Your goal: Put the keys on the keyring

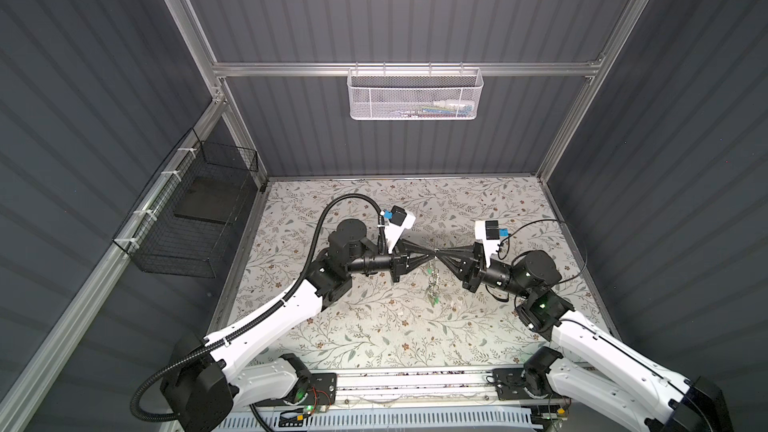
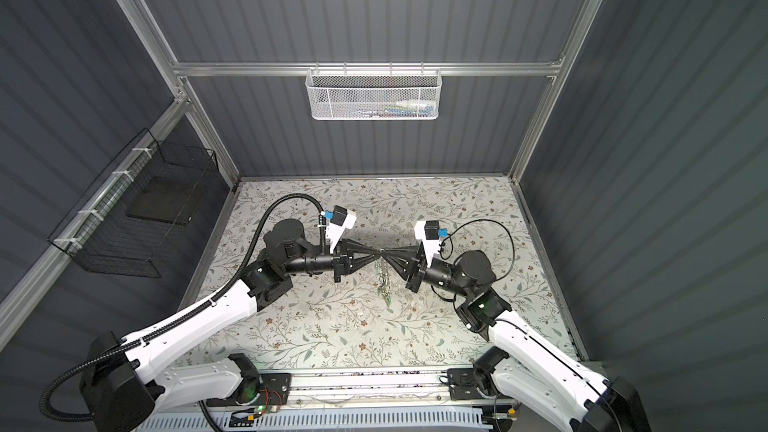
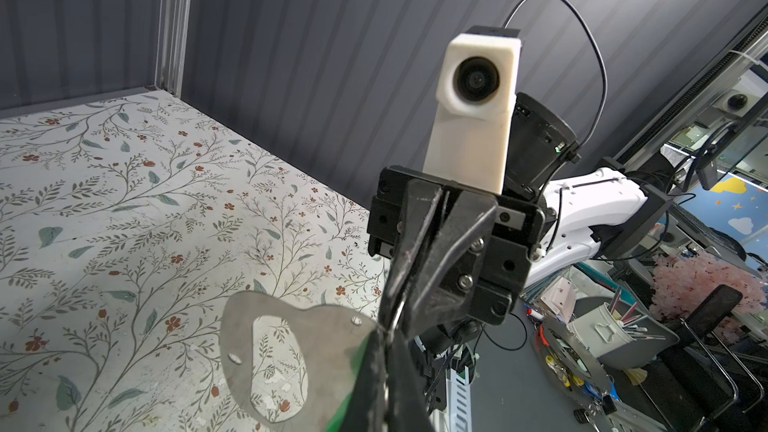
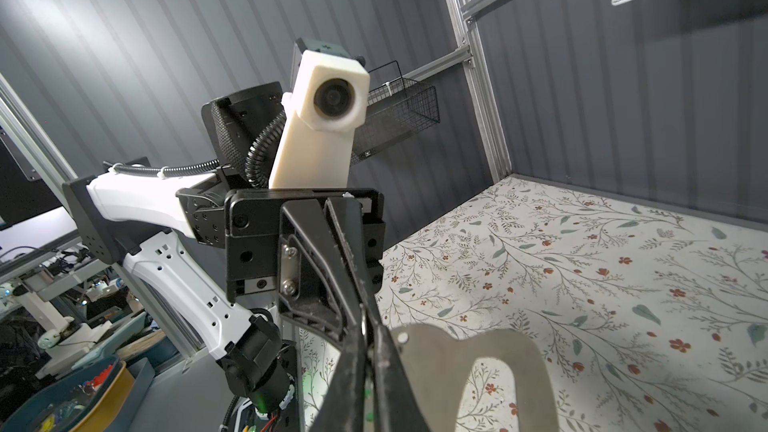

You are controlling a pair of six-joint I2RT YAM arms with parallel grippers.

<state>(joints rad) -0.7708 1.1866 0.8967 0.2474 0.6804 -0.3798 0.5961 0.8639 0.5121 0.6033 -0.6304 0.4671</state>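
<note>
Two grippers met tip to tip above the middle of the floral table (image 1: 374,326) in both top views. We found the left gripper (image 1: 430,252) reaching in level from the left, its fingers pressed together. In the left wrist view their tips closed on the top corner of the keyring (image 3: 328,349).

We noted the keyring as a flat plate of dull grey metal, rounded in outline. It had one large rounded opening, through which the table pattern showed, and small rivets near its edge. It hung below the point where the fingertips met and lay to one side of both pairs of fingers. A strip of bright green, part of the keys (image 3: 339,412), showed beside the plate against the left gripper's own finger. In a top view the keys (image 1: 434,297) appeared as a small hanging cluster of green tags and silver links under the meeting point. We could not resolve single tags there, nor how many sat on the keyring.

The right gripper (image 1: 441,252) reached in from the right, facing the left one. In the right wrist view its fingers (image 4: 388,384) ran close together with a narrow slit between them. Their tips sat at the riveted edge of the keyring (image 4: 478,342). We could not tell whether they clamped the plate or merely touched it.
</note>
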